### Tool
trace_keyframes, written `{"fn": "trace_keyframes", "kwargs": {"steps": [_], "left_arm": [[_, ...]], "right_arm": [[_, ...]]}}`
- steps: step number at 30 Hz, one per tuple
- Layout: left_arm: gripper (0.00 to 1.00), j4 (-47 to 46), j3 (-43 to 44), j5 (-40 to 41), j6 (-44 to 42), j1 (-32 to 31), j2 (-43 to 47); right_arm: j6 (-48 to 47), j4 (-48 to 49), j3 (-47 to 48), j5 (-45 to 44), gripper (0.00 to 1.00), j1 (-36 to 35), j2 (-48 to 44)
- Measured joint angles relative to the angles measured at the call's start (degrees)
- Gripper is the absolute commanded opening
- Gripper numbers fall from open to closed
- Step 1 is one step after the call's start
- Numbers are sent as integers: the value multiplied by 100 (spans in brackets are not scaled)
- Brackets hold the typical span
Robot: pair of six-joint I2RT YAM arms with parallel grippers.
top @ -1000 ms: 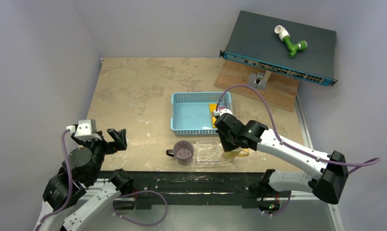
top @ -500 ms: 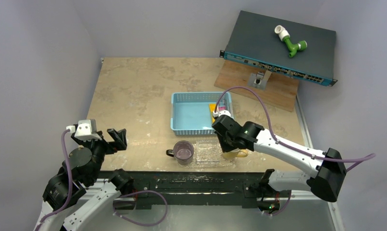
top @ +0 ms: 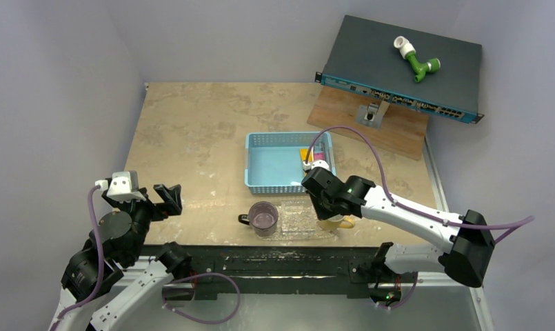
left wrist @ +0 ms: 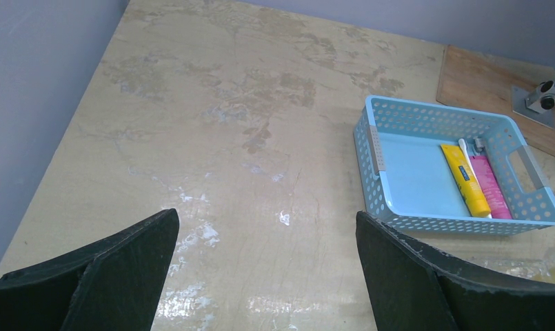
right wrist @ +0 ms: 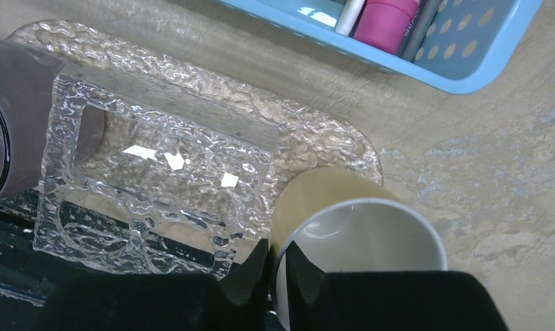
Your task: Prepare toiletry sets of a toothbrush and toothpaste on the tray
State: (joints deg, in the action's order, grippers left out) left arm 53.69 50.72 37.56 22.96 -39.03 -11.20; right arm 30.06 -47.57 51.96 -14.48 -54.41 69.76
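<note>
The clear glittery tray (top: pixel 298 221) lies at the near table edge; it also shows in the right wrist view (right wrist: pixel 157 158). My right gripper (right wrist: pixel 278 265) is shut on the rim of a tan mug (right wrist: pixel 360 227) with a white inside, at the tray's right end. I cannot tell whether the mug rests or hangs. A yellow toothpaste (left wrist: pixel 465 181), a pink toothpaste (left wrist: pixel 493 189) and thin pale toothbrushes (left wrist: pixel 465 153) lie in the light-blue basket (left wrist: pixel 371 148). My left gripper (left wrist: pixel 266 227) is open and empty, far left of the basket.
A purple cup (top: pixel 263 217) stands at the tray's left end. The basket (top: pixel 274 187) sits just behind the tray. A dark network switch (top: pixel 398 65) on a wooden board, with a green and white pipe fitting (top: pixel 416 58) on it, is at the back right.
My right gripper, shut on the tan mug, has moved slightly down, at the tray's right end. The left arm has not moved.
</note>
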Motion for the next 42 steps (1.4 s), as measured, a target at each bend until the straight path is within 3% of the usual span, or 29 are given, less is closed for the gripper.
{"fn": "trace_keyframes", "kwargs": {"steps": [12,29,42], "left_arm": [[100,0,0,-2,0,0,0],[100,0,0,-7,-2,2,-35],[100,-55,0,-223,-111,2,-63]], "right_arm": [[50,-114,114,-162,33,-28,-7],[-168,-566,1646,-820,42,-28,-212],[-544,-308,2710,-1080,46,317,1137]]}}
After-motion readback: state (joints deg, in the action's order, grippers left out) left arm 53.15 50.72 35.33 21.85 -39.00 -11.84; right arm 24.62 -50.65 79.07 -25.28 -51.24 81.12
